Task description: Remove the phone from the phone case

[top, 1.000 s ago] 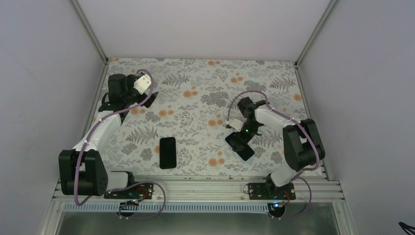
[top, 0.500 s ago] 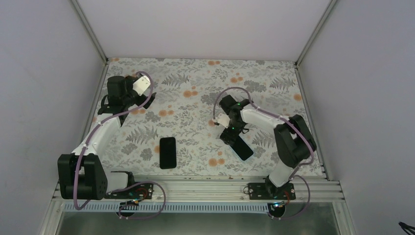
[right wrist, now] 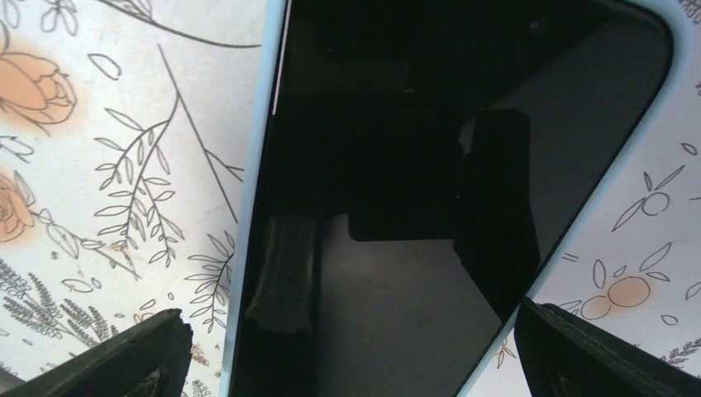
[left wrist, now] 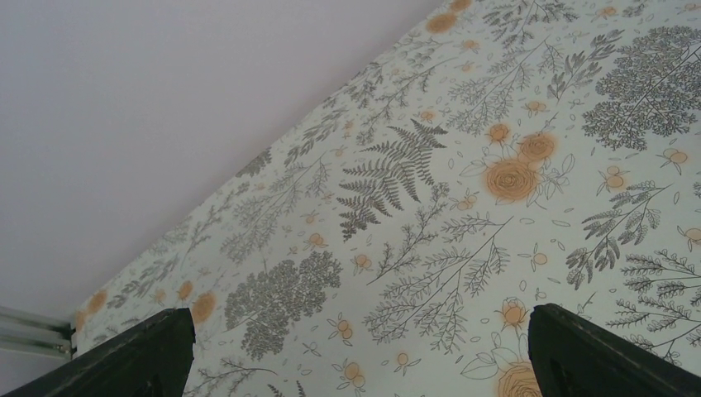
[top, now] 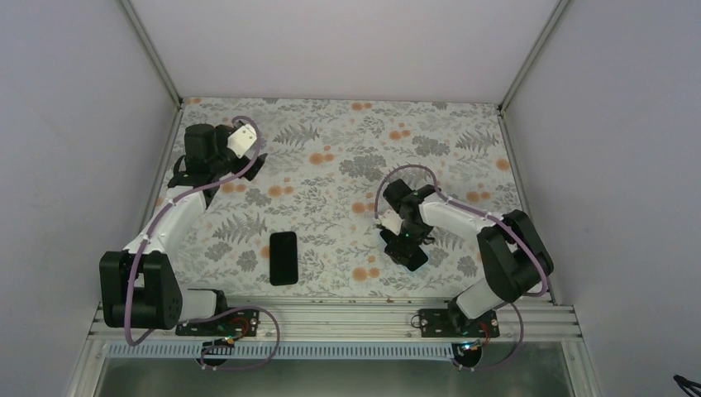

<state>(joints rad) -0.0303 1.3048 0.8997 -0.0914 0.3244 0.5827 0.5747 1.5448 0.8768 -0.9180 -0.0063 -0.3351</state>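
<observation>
- The phone case (right wrist: 250,207), showing as a pale blue rim, lies flat on the floral table (top: 331,157) near its front right. The phone (right wrist: 430,207) sits in it, screen up.
- The right gripper (right wrist: 349,331) hangs right above the case with its jaws spread wide. One finger stands outside each long edge, and it grips nothing.
- Handling, as a judgement: the phone is stiff, with slick glass that is likely breakable, while the case looks soft and bendable. Pinching the glass face would slip. It seems better to take the case across its long edges and peel a corner lip back.
- A second black phone (top: 283,257), uncased, lies well left of the case at about the same depth. It is not the target.
- The left gripper (left wrist: 360,331) is far left of the case and farther back. It is spread as well, over bare cloth.
</observation>
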